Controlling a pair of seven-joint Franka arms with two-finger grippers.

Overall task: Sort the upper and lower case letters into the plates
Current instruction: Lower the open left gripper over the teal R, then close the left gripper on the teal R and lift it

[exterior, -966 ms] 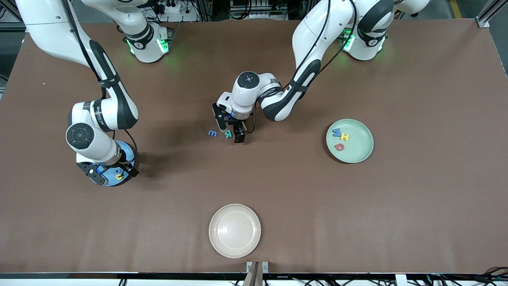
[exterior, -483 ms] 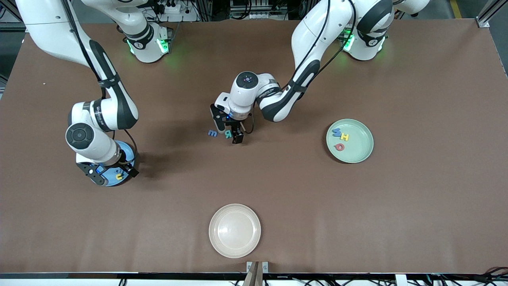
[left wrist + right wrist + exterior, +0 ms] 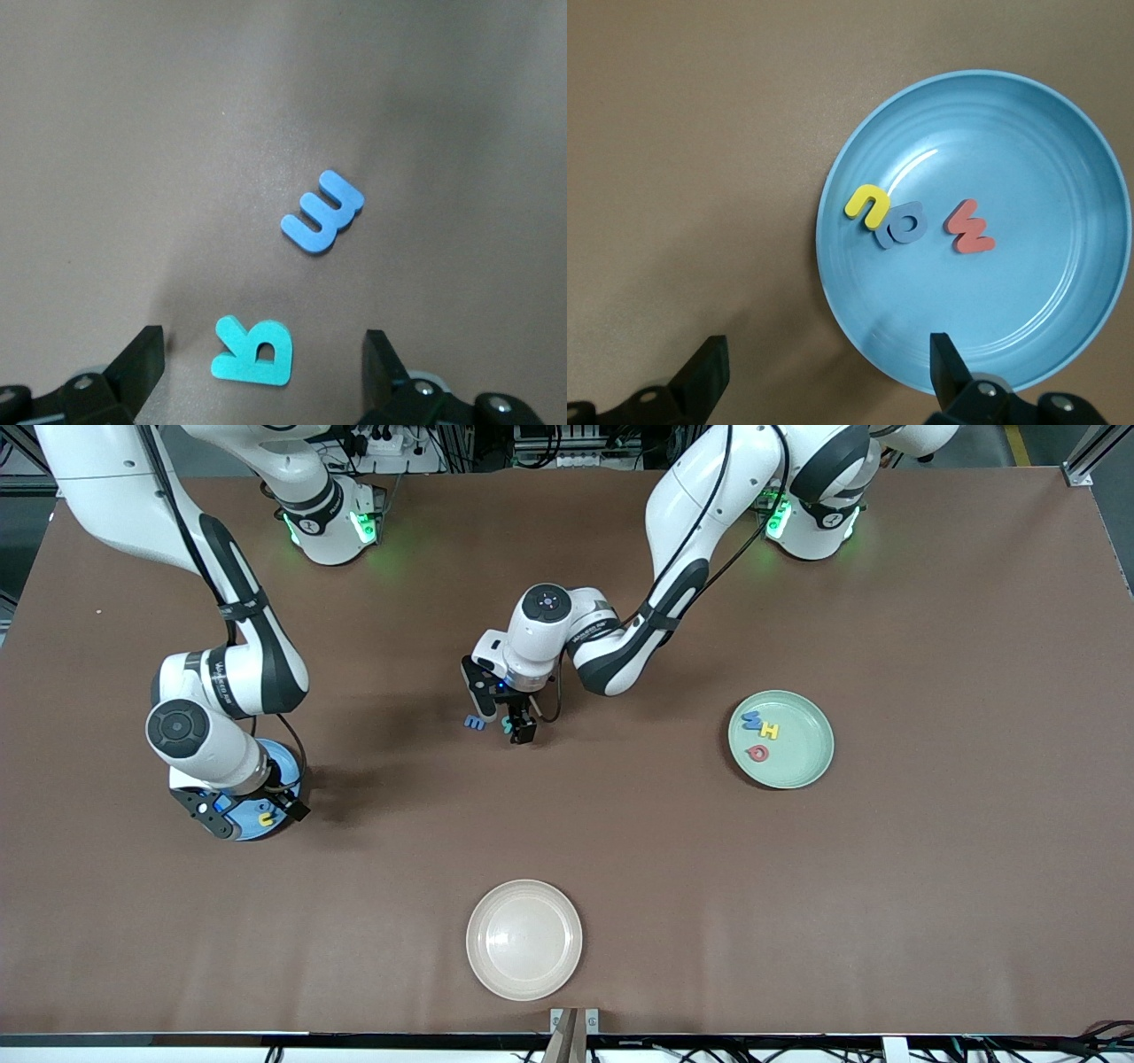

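The cream plate (image 3: 524,940) sits nearest the camera, w/ nothing in it. Next, the right gripper (image 3: 824,372) hangs wide open over the blue plate (image 3: 1063,336) w/ a yellow, a blue & a red letter. The green plate (image 3: 802,766) holds 3 letters too. The left gripper (image 3: 261,367) (open, holding nothing) is low around the teal R (image 3: 254,351), beside the blue m (image 3: 322,212) on the counter (image 3: 930,886).

Teal R (image 3: 253,351) and blue m (image 3: 322,212) lie flat on the bare tabletop, near each other but apart. The pale green plate (image 3: 802,772) holds a blue W (image 3: 752,720), yellow H (image 3: 769,731) and red-pink O (image 3: 757,753) (all flat, clustered together). The blue plate (image 3: 1063,336) holds a yellow n (image 3: 868,204) touching a blue letter (image 3: 902,225), and a red-pink w (image 3: 971,227) just beside.
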